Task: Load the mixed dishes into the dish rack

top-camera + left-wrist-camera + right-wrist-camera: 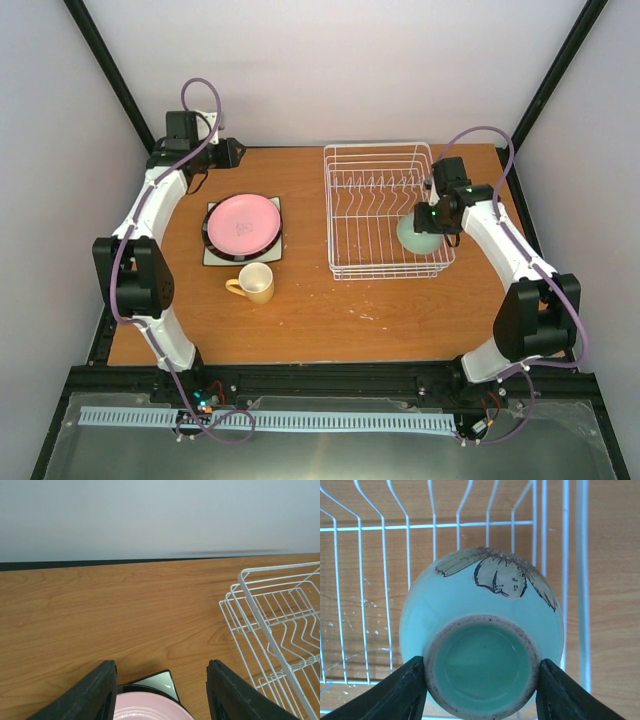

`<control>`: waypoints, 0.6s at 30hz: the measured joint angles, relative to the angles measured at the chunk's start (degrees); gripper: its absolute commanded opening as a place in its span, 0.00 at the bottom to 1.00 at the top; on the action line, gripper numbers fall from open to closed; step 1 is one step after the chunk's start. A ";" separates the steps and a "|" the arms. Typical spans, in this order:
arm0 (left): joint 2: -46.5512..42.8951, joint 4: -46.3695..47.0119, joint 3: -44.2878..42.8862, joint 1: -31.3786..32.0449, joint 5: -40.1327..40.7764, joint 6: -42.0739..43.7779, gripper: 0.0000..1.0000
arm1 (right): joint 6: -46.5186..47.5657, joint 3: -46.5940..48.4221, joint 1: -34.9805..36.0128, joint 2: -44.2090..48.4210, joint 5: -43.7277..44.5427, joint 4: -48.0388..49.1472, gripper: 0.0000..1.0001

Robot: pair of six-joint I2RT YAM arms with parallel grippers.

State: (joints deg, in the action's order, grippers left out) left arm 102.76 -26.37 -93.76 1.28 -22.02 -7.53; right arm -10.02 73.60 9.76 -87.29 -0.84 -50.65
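Over the wire rack [375, 147], right gripper [481, 675] clamps a glazed mint bowl [480, 605] (speckle-footed); left gripper [161, 680] gapes empty

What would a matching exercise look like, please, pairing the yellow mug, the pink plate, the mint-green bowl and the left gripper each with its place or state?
1. yellow mug
2. pink plate
3. mint-green bowl
4. left gripper

A. gripped bottom up by the right gripper, at the dish rack
B. lying on top of the black-rimmed plate
C. open, holding nothing
D. upright on the table, beside the plates

Pairs: 1-D, 2-B, 3-A, 4-C.
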 measured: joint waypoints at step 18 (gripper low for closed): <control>-9.73 -6.32 6.73 0.46 3.91 6.60 0.52 | 2.73 0.07 5.07 -6.62 0.87 5.75 0.03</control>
State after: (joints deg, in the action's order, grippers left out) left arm 93.03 -32.69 -87.02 1.74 -18.11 -0.93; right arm -7.29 73.67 14.83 -93.91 0.03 -44.91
